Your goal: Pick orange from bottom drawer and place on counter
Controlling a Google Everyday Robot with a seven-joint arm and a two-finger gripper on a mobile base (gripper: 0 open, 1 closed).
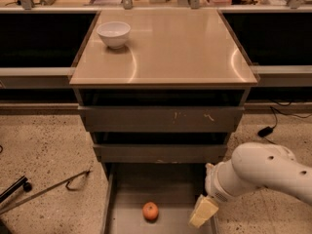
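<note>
Because the bottom drawer [161, 189] is pulled out toward the lower edge of the frame, its grey floor is open from above. The orange [150, 211] lies there in plain view at the bottom centre, touching neither side wall. My hand [204, 211] hangs at the lower right, over the right side of the same drawer, near the orange but apart from it. It comes in at a slant from the white arm [263, 172], which enters from the right edge, I think so that it can go down beside the fruit. How far the hand is open I cannot tell, and it has hold of nothing that I can see. I judge that the reach is not finished and the grasp not yet begun. Above, the two upper drawers [161, 119] sit further back than the bottom one, so they should not block a lift. Farthest, the worktop [180, 48] fills the upper centre. A white bowl [113, 34] stands at its upper left corner, so I would place the orange on the wide bare part to the right.
</note>
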